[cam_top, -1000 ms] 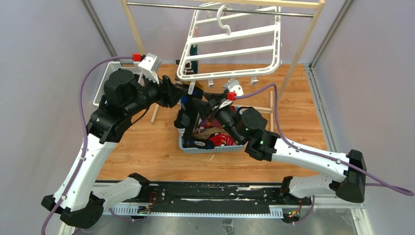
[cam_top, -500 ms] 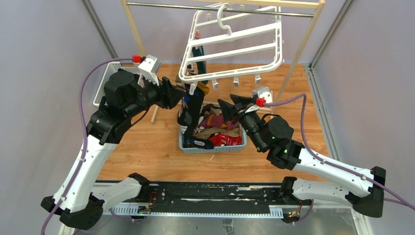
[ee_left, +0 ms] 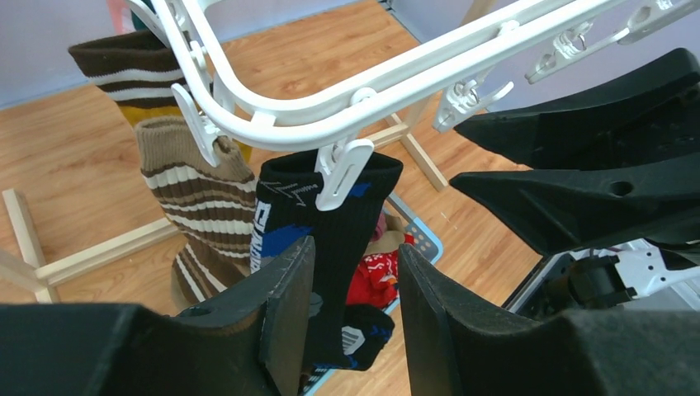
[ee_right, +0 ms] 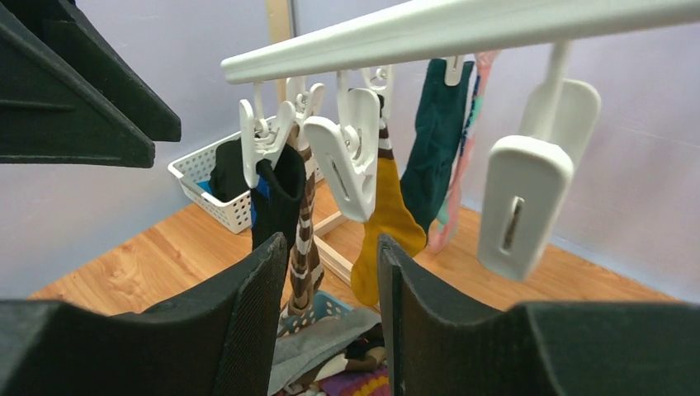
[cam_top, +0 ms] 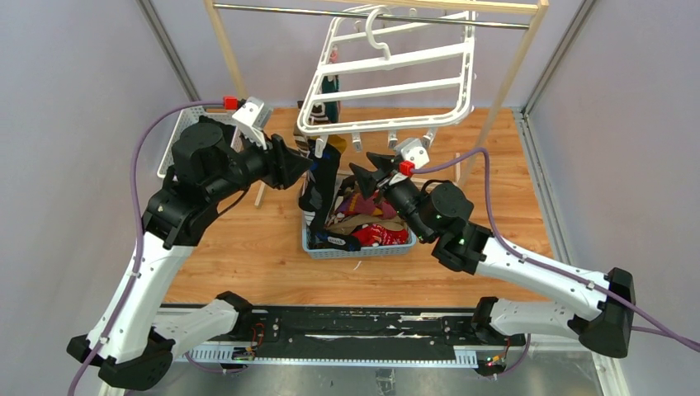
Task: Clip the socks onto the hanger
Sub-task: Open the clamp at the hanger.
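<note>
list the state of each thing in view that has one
hanger, hooked on the rail, tilted
black sock, clipped on, hanging
brown striped sock, clipped on
mustard sock, clipped on
teal sock, clipped on
left gripper, open, at the black sock
right gripper, open, empty
basket, holding loose socks

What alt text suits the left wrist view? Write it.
A black sock hangs from a white clip on the white hanger, beyond the fingertips of the open left gripper. A brown striped sock is clipped beside it; the right gripper fills the right edge.
</note>
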Tool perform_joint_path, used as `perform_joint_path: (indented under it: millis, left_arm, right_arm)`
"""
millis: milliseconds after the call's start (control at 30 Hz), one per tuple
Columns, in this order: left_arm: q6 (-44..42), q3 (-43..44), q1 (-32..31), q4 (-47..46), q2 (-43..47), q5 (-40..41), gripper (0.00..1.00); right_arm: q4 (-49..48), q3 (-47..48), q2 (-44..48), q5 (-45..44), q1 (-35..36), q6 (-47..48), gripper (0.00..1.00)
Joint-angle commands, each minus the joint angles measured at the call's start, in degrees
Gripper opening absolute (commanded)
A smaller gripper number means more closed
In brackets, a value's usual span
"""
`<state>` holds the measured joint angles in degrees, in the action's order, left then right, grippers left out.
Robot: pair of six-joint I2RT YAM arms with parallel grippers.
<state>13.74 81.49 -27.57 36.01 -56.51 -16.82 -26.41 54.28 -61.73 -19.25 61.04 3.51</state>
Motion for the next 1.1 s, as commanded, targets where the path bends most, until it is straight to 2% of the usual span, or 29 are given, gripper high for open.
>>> perform_joint_path:
  millis: [0, 267, 633, 800, 967, 1067]
  left_arm:
    - [0.15, 0.99, -0.29, 0.95, 1.31, -1.67, 0.45]
    - [1.18, 0.69, -0.29, 1.25, 2.07, -1.60, 0.45]
    - [2.19, 0.94, -0.29, 1.58, 3.04, -1.67, 0.46]
    - [2.90, 1.04, -0.29, 1.26, 3.01, -1.68, 0.46]
    - [4.01, 0.83, -0.29, 0.54, 3.34, -1.85, 0.46]
    - [5.07, 0.37, -0.29, -0.62, 3.51, -2.45, 0.49]
  right_arm:
    - [-6.68, 1.72, -1.71, 1.71, -0.58, 1.48, 0.44]
    - [-19.57, -0.90, -5.47, -1.19, -0.48, 3.19, 0.43]
    - [-23.09, 0.49, -9.16, -4.26, 0.92, 8.58, 0.38]
    - [-25.60, -0.56, -9.37, -6.15, 2.01, 11.12, 0.19]
    - [-25.88, -0.89, -9.29, -6.13, 2.49, 10.99, 0.05]
    - [-25.81, -0.78, -9.51, -6.41, 3.83, 10.93, 0.00]
